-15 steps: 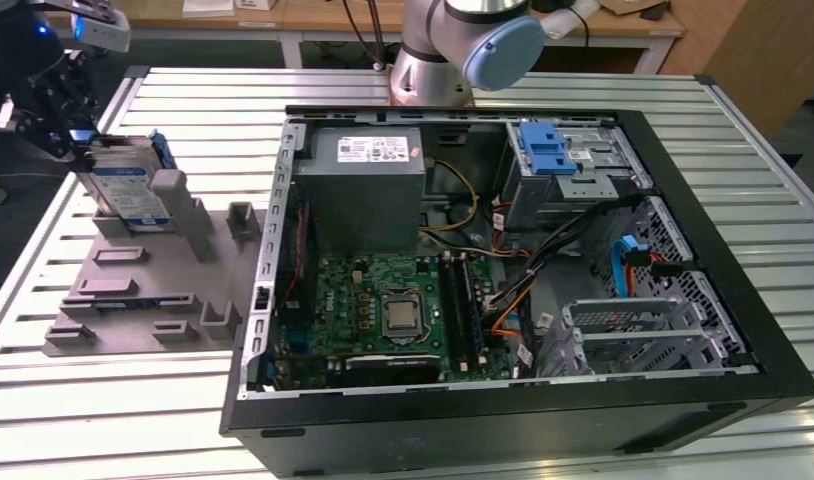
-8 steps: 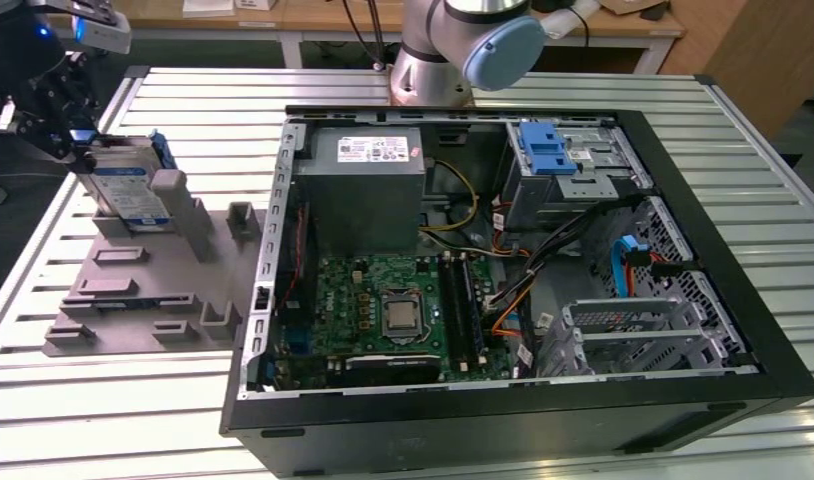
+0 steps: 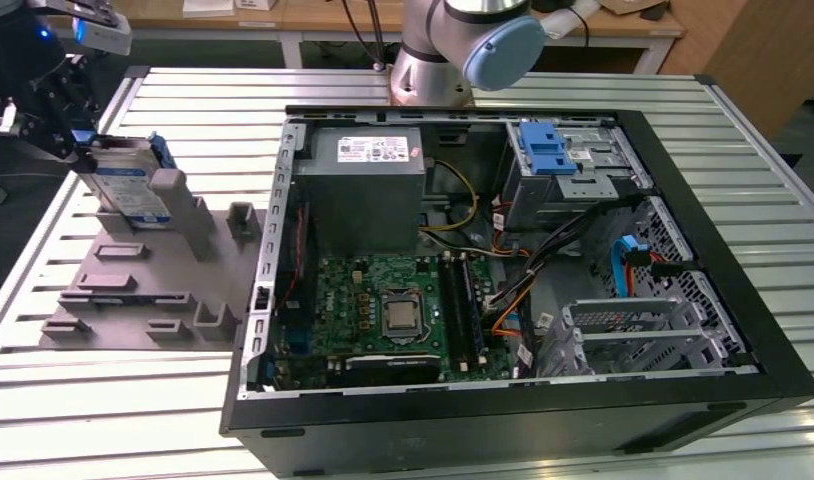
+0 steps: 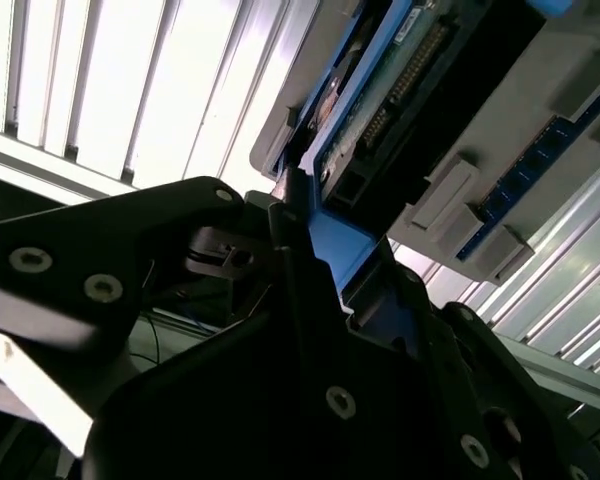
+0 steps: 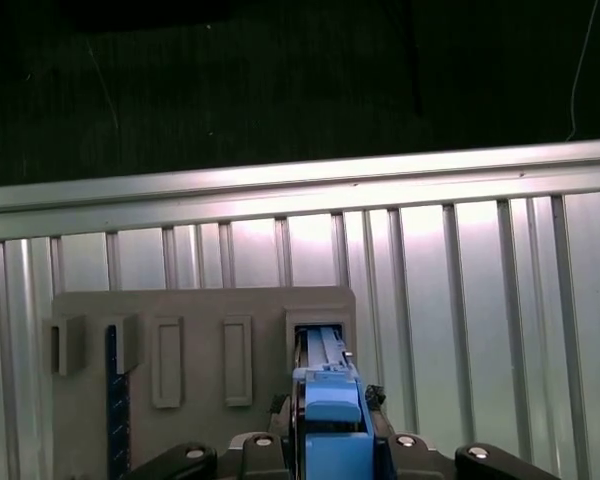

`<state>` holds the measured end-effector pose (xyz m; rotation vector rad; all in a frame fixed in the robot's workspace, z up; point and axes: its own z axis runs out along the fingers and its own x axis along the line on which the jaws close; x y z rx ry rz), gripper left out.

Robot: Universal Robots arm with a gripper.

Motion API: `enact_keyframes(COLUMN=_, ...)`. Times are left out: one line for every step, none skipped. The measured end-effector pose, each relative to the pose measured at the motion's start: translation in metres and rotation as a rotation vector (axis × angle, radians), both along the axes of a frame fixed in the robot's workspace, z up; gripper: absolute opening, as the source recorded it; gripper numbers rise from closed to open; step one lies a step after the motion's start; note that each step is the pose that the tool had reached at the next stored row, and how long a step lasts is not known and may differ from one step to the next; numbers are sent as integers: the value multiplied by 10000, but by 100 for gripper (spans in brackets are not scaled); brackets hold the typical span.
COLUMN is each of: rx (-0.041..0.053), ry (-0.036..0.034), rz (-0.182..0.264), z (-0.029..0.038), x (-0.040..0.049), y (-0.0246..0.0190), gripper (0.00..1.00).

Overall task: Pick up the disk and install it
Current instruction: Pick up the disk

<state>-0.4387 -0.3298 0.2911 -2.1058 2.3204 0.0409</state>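
Blue-framed and upright, the disk (image 3: 124, 188) stands in the grey holder (image 3: 127, 300) at the exterior view's left, with the gripper (image 3: 80, 150) pinching its carrier edge. I'd say the pick-up is barely begun. The disk is not yet installed in the open computer case (image 3: 514, 415).

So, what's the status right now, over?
Gripper shut on the disk, at its blue carrier. Disk upright at grey holder, outside the open computer case. No obstruction seen.

Open computer case (image 3: 514, 425), motherboard (image 3: 380, 315), grey fixture (image 3: 130, 298), slatted table (image 3: 100, 410)
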Motion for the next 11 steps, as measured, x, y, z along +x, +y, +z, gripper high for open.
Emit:
enact_keyframes(rx=-8, ry=0, rz=12, z=-1, x=-2, y=-4, gripper=37)
enact_keyframes(rx=-12, ry=1, rz=47, z=-1, x=-3, y=-10, gripper=37)
enact_keyframes(rx=-15, ry=1, rz=87, z=-2, x=-4, y=-15, gripper=37)
enact_keyframes(rx=-17, ry=2, rz=137, z=-3, x=-5, y=-20, gripper=37)
enact_keyframes(rx=-16, ry=2, rz=197, z=-4, x=-6, y=-23, gripper=37)
enact_keyframes(rx=-17, ry=2, rz=269, z=-4, x=-7, y=-26, gripper=37)
enact_keyframes(rx=-17, ry=3, rz=355, z=-5, x=-8, y=-28, gripper=37)
enact_keyframes(rx=-17, ry=2, rz=450, z=-6, x=-8, y=-29, gripper=37)
enact_keyframes(rx=-17, ry=2, rz=555, z=-7, x=-9, y=-31, gripper=37)
enact_keyframes(rx=-16, ry=1, rz=646, z=-8, x=-10, y=-31, gripper=37)
enact_keyframes(rx=-16, ry=1, rz=694, z=-8, x=-11, y=-32, gripper=37)
